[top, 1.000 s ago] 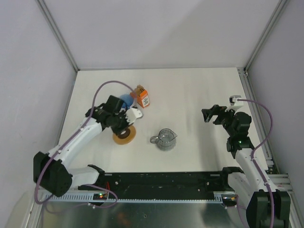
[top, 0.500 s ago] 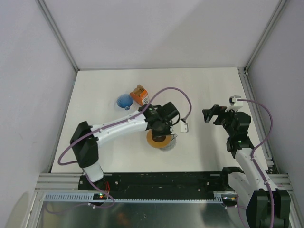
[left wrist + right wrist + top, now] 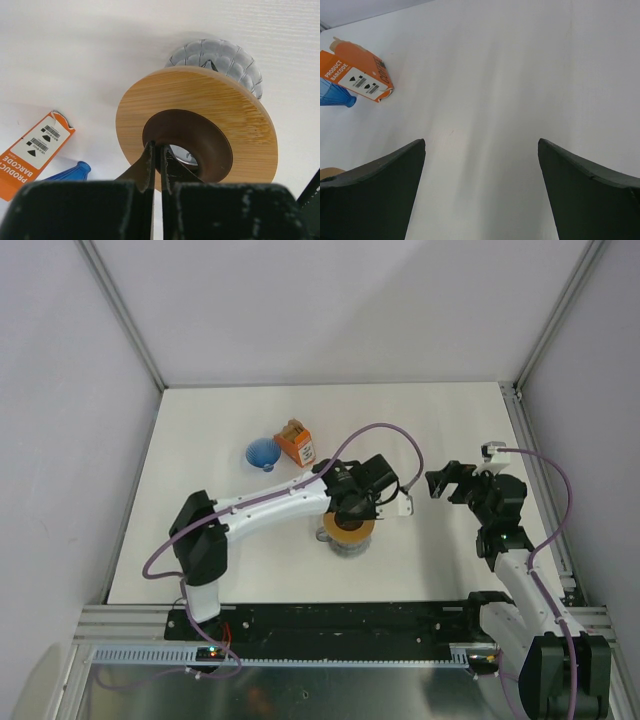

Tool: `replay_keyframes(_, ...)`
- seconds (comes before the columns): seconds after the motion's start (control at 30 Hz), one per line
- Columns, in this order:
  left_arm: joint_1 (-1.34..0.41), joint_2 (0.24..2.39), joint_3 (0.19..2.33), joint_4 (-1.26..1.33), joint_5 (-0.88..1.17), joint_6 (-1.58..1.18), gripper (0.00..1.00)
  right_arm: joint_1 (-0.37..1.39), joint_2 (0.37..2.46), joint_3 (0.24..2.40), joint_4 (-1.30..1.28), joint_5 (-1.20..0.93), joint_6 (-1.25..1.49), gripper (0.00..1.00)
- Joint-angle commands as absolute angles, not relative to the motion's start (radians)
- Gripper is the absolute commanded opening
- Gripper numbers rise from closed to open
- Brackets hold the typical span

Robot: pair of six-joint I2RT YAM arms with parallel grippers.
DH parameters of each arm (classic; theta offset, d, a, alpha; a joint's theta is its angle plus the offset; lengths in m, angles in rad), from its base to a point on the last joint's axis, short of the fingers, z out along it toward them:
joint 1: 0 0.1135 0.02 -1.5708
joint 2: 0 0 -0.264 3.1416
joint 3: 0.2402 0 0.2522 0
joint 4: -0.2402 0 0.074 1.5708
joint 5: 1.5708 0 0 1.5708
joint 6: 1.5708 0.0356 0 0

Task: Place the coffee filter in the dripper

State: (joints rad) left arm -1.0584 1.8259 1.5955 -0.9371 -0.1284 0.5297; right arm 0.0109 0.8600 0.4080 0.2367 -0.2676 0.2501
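while my left gripper [image 3: 157, 155] pinches the wooden ring [image 3: 240, 125] tight, i should set it down flat on the grey cup [image 3: 220, 57].

Blue dripper [image 3: 262, 453] beside orange box [image 3: 297, 444]

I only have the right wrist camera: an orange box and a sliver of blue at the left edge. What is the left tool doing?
Observer: The left tool is shut on the inner rim of a wooden ring, holding it over the grey cup.
Operator: Where is the dripper relative to that?
Observer: From above, the dripper sits right beside the orange box, well apart from the ring, nothing gripping it.
Operator: Any filter in it?
Observer: None shows; its inside looks plain blue.
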Motion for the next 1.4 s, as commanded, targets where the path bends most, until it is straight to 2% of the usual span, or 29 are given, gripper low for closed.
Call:
replay_keyframes(0.0,-1.084,1.819,1.584,-0.872,-0.199,0.507,0.0,0.01,0.864,0.449,0.258,-0.264,0.241,0.99)
replay_keyframes(0.83,-1.135,1.748,1.456,-0.797,-0.288,0.509,0.0,0.009,0.876,0.449,0.277,-0.279,0.245,0.99)
replay_keyframes(1.07,-1.143,1.743,1.451,-0.796,-0.29,0.519,0.29,0.009,0.876,0.449,0.276,-0.279,0.246,0.99)
replay_keyframes(1.37,-1.144,1.722,1.478,-0.793,-0.31,0.527,0.38,0.009,0.878,0.449,0.273,-0.278,0.246,0.99)
